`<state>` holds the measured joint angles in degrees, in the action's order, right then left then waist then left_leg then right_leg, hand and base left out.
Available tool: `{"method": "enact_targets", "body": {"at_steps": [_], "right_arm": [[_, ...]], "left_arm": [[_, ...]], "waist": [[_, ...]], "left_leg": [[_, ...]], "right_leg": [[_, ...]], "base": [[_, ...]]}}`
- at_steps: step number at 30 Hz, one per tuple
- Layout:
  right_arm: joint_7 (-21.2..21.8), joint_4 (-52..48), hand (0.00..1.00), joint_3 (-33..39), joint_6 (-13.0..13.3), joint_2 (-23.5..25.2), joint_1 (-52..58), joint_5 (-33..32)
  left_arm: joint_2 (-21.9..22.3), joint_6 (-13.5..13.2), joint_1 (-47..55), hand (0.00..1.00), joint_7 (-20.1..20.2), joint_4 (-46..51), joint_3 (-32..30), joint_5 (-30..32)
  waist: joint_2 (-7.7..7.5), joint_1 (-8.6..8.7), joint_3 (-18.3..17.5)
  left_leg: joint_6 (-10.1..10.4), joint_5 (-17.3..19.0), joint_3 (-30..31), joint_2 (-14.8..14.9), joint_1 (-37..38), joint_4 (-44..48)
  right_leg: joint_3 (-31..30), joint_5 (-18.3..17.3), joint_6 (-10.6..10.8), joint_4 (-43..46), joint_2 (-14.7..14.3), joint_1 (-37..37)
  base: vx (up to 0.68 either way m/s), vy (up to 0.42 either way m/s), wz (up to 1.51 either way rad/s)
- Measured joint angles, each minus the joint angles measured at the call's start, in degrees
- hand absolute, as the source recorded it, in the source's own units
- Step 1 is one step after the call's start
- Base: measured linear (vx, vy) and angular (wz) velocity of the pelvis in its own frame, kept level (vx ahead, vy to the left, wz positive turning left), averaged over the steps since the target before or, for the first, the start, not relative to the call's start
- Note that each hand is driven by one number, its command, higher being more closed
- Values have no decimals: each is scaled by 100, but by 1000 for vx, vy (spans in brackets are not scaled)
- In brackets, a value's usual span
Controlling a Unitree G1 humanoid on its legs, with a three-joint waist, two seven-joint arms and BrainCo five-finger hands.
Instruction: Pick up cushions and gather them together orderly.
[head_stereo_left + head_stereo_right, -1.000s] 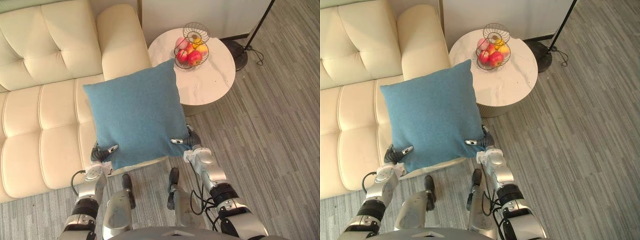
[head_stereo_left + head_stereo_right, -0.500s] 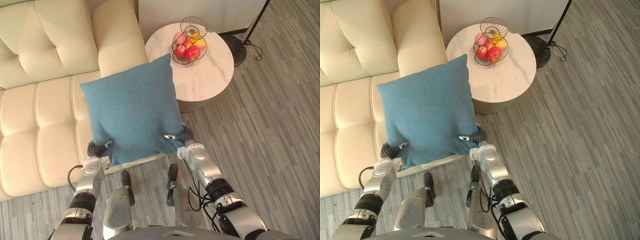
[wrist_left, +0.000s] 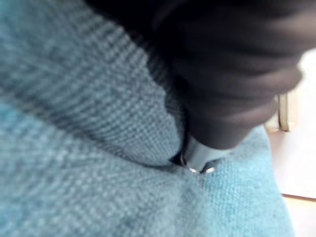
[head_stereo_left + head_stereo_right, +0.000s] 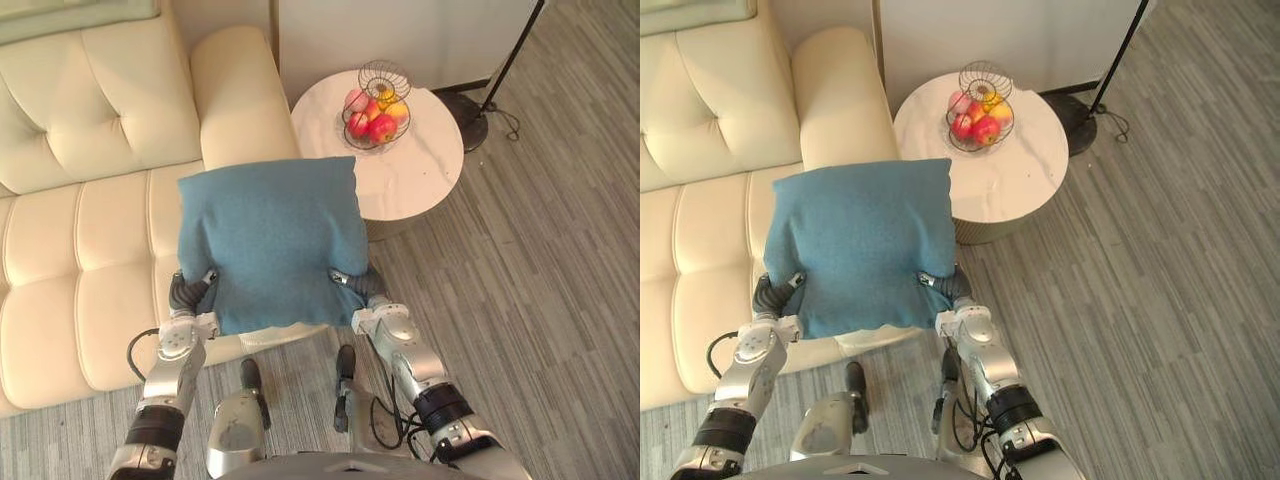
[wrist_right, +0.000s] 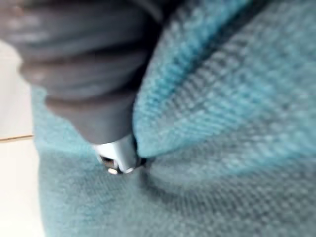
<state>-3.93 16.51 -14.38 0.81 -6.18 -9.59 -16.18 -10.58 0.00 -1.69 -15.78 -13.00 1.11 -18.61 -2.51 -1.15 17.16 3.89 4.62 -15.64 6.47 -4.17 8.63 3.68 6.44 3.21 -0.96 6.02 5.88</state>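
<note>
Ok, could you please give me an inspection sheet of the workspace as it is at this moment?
Surface: cream tufted sofa.
Job's things: one blue cushion, held up in front of the sofa seat.
Clutter: nothing seen.
Robot hands: left robot hand and right robot hand each pinch the cushion near a lower corner.
Cables: a cord lies on the floor by the lamp base.
Surroundings: round white table beside the sofa arm, carrying a wire basket of fruit; grey plank floor.
</note>
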Motion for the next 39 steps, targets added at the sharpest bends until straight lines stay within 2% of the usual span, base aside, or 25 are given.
{"method": "enact_targets", "body": {"at_steps": [4, 10, 11, 13, 15, 17, 21, 23, 25, 27, 28, 29, 30, 31, 32, 33, 34, 35, 36, 37, 38, 39], "right_arm": [[33, -289, 100, 55, -21, 78, 377, 80], [148, -870, 100, 147, -67, 105, 750, 84], [166, -1005, 100, 149, -67, 108, 833, 87], [185, -1180, 100, 172, -66, 107, 933, 88], [198, -1374, 100, 211, -66, 107, 1075, 90], [203, -1667, 100, 280, -65, 106, 1275, 89], [202, -2192, 100, 356, 22, 105, 1389, 67], [202, -2451, 100, 357, 64, 107, 1413, 67], [202, -2578, 100, 356, 100, 114, 1422, 59], [202, -2789, 100, 357, 184, 114, 1431, -18], [199, -2845, 100, 379, 197, 110, 1380, -24], [200, -2880, 100, 411, 198, 90, 1368, -23], [197, -2909, 100, 544, 223, 83, 1302, -16], [164, -2905, 100, 612, 223, 88, 1267, 2], [104, -2907, 100, 662, 230, 91, 1271, 41], [69, -2908, 100, 688, 242, 91, 1305, 28], [67, -2912, 100, 786, 274, 108, 1380, 17], [54, -2913, 100, 958, 300, 106, 1477, 2], [-6, -2869, 100, 1135, 325, 200, 1557, -26], [-31, -2868, 100, 1199, 325, 248, 1600, -35], [-35, -2864, 100, 1278, 322, 451, 1675, -35], [-38, -2864, 100, 1291, 321, 609, 1723, -31]], "left_arm": [[67, 16, 417, 100, 41, 449, 26, 53], [266, 59, 880, 100, 118, 974, 16, 77], [358, 71, 994, 100, 118, 1161, 8, 77], [451, 73, 1063, 100, 118, 1339, 7, 77], [525, 74, 1076, 100, 118, 1496, 24, 80], [549, 74, 1095, 100, 118, 1617, 79, 84], [659, 72, 1113, 100, 119, 1961, 133, 76], [713, 69, 1230, 100, 119, 2122, 132, 61], [792, 68, 1317, 100, 119, 2242, 132, 23], [853, 51, 1396, 100, 119, 2431, 133, -107], [877, 34, 1409, 100, 118, 2511, 132, -192], [906, 20, 1414, 100, 118, 2536, 138, -219], [993, -30, 1410, 100, 118, 2575, 157, -266], [1048, -49, 1384, 100, 118, 2575, 208, -269], [1084, -61, 1386, 100, 116, 2573, 275, -270], [1101, -62, 1387, 100, 113, 2564, 312, -272], [1120, -64, 1386, 100, 113, 2563, 385, -279], [1139, -71, 1367, 100, 114, 2547, 540, -322], [1103, -92, 1209, 100, 127, 2414, 681, -327], [1100, -100, 1125, 100, 127, 2334, 724, -327], [988, -119, 976, 100, 126, 2187, 733, -328], [886, -121, 896, 100, 127, 2086, 732, -328]], "waist": [[1, 83, -354], [-11, 147, -473], [-10, 153, -495], [-13, 163, -509], [-13, 217, -508], [-5, 239, -527], [45, 220, -695], [122, 195, -743], [181, 130, -774], [226, 69, -800], [246, 37, -816], [288, 45, -843], [408, -17, -921], [414, -57, -925], [418, -29, -928], [400, -8, -919], [502, 36, -984], [698, 139, -1111], [644, 222, -1152], [600, 203, -1157], [394, 231, -1185], [227, 255, -1191]], "left_leg": [[8, 9, -37, 8, 240, -84], [4, 262, -483, 26, 419, 84], [-52, 320, -582, 9, 437, 119], [-32, 340, -653, -8, 433, 136], [-16, 352, -588, -24, 389, 185], [-16, 344, -307, -54, 347, 192], [7, 103, 271, -94, 25, 12], [64, -99, 790, -95, -69, -83], [135, -281, 1155, -115, -110, -194], [222, -533, 1651, -245, -318, -189], [277, -860, 1725, -389, -490, -267], [300, -987, 1675, -407, -518, -436], [-2, -635, 952, -258, -703, -349], [-89, -482, 528, -186, -871, -42], [-73, -405, 94, 21, -989, 331], [-29, -374, -176, 251, -987, 524], [-32, -380, -491, 575, -944, 599], [-162, -514, -917, 932, -874, 477], [-55, -742, -1122, 786, -883, 434], [-121, -743, -1137, 652, -875, 365], [-273, -740, -1039, 310, -953, 257], [-422, -658, -987, 104, -991, 269]], "right_leg": [[-261, 63, 18, -12, -34, -110], [-786, 223, 23, -24, -65, -65], [-811, 218, 27, 25, -56, -4], [-801, 190, 30, 76, -38, 55], [-808, -7, 86, 373, -26, 160], [-761, -294, 145, 611, -25, 182], [-423, -311, 154, 434, -28, 170], [39, -292, 149, 466, -18, 7], [284, -465, 114, 720, 6, -21], [827, -953, 108, 1274, 205, 19], [1133, -1213, 79, 1578, 410, 45], [1293, -1267, 94, 1639, 523, 39], [1711, -1322, 145, 1664, 735, 42], [1928, -1309, 166, 1690, 945, 20], [2195, -1251, 257, 1674, 1162, -126], [2393, -1202, 335, 1632, 1258, -264], [2621, -1142, 434, 1576, 1332, -430], [2912, -1064, 582, 1531, 1387, -604], [3027, -977, 684, 1475, 1583, -701], [3040, -839, 647, 1395, 1673, -729], [3155, -404, 581, 1128, 1849, -799], [3142, -94, 583, 1103, 2011, -822]], "base": [[42, 7, -18], [-68, 35, -44], [-144, 22, -48], [-106, 1, -27], [-104, -2, 7], [-69, -25, 41], [14, -50, 64], [81, -71, 112], [77, -56, 128], [43, -74, 193], [-38, -40, 206], [-87, 34, 205], [-75, 88, 163], [-20, 131, 182], [23, 184, 141], [40, 277, 136], [62, 376, 132], [70, 363, 143], [92, 294, 111], [117, 375, 89], [128, 442, 63], [114, 438, 62]]}}
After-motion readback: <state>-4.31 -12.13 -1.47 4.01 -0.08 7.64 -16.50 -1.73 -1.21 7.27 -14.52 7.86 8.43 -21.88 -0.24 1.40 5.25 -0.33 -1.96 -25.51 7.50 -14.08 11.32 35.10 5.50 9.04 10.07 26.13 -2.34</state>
